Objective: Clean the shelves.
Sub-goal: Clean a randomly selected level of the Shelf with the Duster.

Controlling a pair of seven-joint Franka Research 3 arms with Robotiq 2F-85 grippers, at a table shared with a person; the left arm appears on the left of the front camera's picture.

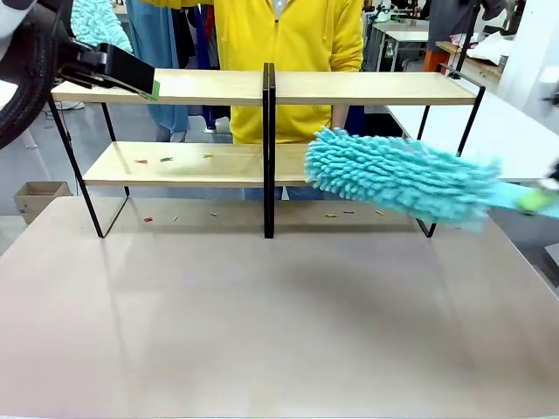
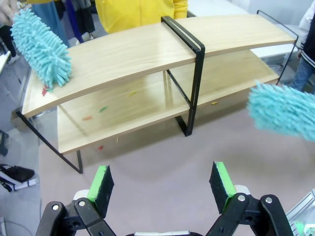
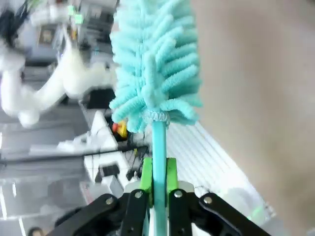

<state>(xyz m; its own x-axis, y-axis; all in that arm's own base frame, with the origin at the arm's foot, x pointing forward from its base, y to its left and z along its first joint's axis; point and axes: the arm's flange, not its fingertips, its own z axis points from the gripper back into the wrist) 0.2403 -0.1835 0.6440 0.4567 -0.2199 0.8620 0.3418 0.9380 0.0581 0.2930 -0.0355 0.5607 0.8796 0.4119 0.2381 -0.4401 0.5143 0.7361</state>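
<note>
The shelves stand across the back of the table, two light wooden tiers on black frames. My right gripper at the right edge is shut on the handle of a teal fluffy duster. The duster's head hangs in front of the lower board's right half. In the right wrist view the green pads clamp the duster's thin handle. My left gripper hovers by the top board's left end. In the left wrist view the left gripper is open and holds nothing, looking down on the shelves.
Small coloured scraps lie on the lower board and on the table under the rack. A second teal duster touches the top board's left end. A person in a yellow top stands behind the shelves. A white table is at the right.
</note>
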